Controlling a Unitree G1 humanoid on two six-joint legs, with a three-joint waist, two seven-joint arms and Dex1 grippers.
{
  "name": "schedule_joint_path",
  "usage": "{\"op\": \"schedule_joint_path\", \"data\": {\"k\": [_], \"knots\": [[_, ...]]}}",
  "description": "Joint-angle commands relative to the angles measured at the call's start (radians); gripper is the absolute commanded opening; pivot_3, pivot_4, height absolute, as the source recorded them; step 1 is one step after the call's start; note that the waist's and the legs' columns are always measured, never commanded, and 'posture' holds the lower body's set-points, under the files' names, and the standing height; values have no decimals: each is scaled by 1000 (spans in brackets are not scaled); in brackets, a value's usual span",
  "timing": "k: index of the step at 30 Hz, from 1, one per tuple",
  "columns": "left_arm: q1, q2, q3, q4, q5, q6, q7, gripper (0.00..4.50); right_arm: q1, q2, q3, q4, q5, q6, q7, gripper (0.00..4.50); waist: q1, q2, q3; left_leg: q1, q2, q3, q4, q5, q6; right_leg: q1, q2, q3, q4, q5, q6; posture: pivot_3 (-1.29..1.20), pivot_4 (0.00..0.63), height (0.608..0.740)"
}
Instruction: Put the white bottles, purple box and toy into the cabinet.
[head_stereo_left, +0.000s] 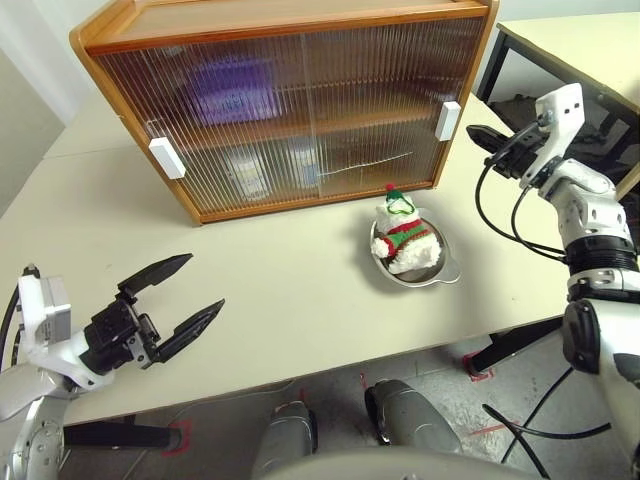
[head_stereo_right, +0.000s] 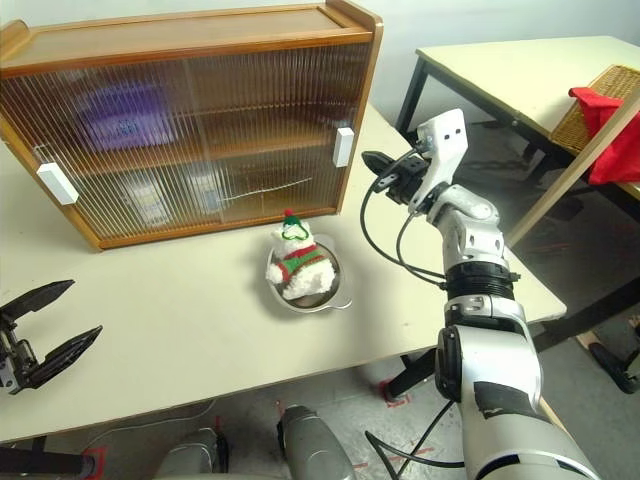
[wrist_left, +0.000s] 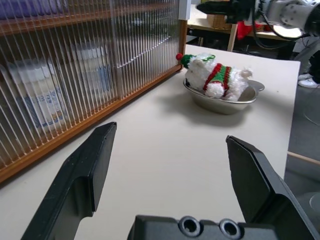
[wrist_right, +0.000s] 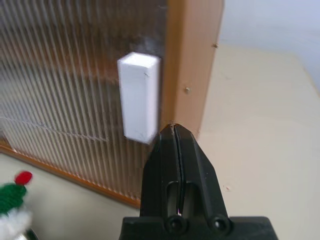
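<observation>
The cabinet (head_stereo_left: 290, 20) stands at the back of the table with both ribbed doors slid shut. Behind the left door the purple box (head_stereo_left: 232, 78) shows as a blur on the upper level, and the white bottles (wrist_left: 35, 100) show dimly on the lower one. The toy (head_stereo_left: 405, 238) lies in a metal bowl (head_stereo_left: 444, 272) in front of the cabinet. My right gripper (head_stereo_left: 482, 137) is shut and empty, its tip just beside the right door's white handle (wrist_right: 138, 96). Low over the table's front left, my left gripper (head_stereo_left: 205, 281) is wide open and empty.
The left door's white handle (head_stereo_left: 166, 157) sits at the cabinet's far left. A second table (head_stereo_right: 520, 60) stands at the back right with a wicker basket and red cloth (head_stereo_right: 600, 100). The table's front edge (head_stereo_left: 330, 370) runs some way in front of the bowl.
</observation>
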Motion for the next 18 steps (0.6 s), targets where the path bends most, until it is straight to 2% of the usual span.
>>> {"op": "schedule_joint_path", "data": {"k": [1, 8, 12, 18], "knots": [[8, -1, -12, 21, 6, -17, -14, 4500, -42, 7, 9, 38, -18, -18, -3, 35, 2, 0, 0, 0, 0, 0, 0, 0, 0, 0, 0, 0, 0, 0, 0, -155, 56, 740], [2, 5, -24, 18, 19, -13, -2, 4500, -63, 26, 21, 65, -30, -33, 16, 35, 14, 0, 0, 0, 0, -1, 0, 0, 0, 0, 0, 0, 0, 1, -1, -143, 55, 740], [0, 11, -30, 12, 23, -8, 9, 4500, -70, 34, 24, 58, -32, -30, 28, 35, 15, 0, 0, 0, 0, 0, 0, 0, 0, 0, 0, 0, 0, 4, -7, -145, 56, 740], [-4, 20, -40, 10, 23, -6, 23, 4500, -74, 60, 25, 37, -22, -14, 67, 35, 15, 0, 0, 0, 0, 0, 0, 0, 0, 0, 0, 0, 0, 4, -7, -146, 57, 740]]}}
